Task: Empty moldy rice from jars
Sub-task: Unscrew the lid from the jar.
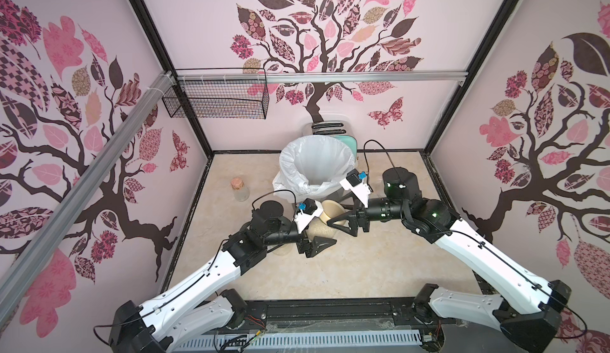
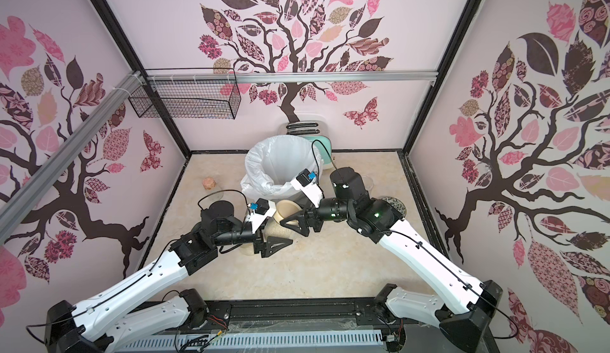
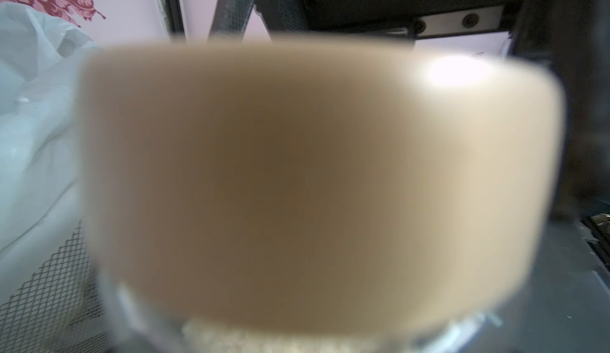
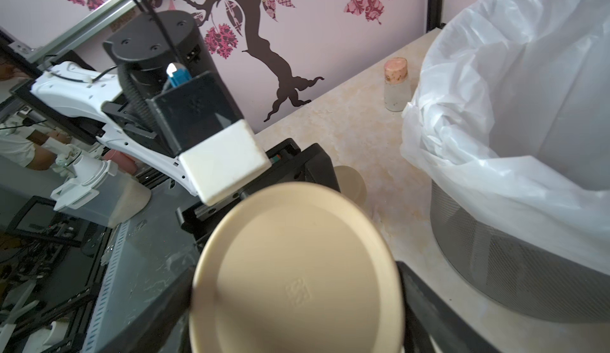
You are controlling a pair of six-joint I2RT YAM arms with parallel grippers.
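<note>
Blur fills left wrist view: mostly lid (image 3: 313,169) and strip of rice (image 3: 264,338) beneath it show, fingers of left gripper (image 1: 321,235) unseen there. Top views show it clamped on tilted jar (image 1: 326,226) beside bin (image 1: 313,166). Second jar (image 1: 282,252) mostly hidden under left arm. Right wrist view shows right gripper (image 1: 336,224) spread wide, fingers (image 4: 429,301) pressed on lid's rim.

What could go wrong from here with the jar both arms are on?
The jar is tilted over the table, short of the lined bin; once the lid loosens, rice may spill there. The left gripper may lose its hold on the smooth glass as the right gripper twists the lid.
</note>
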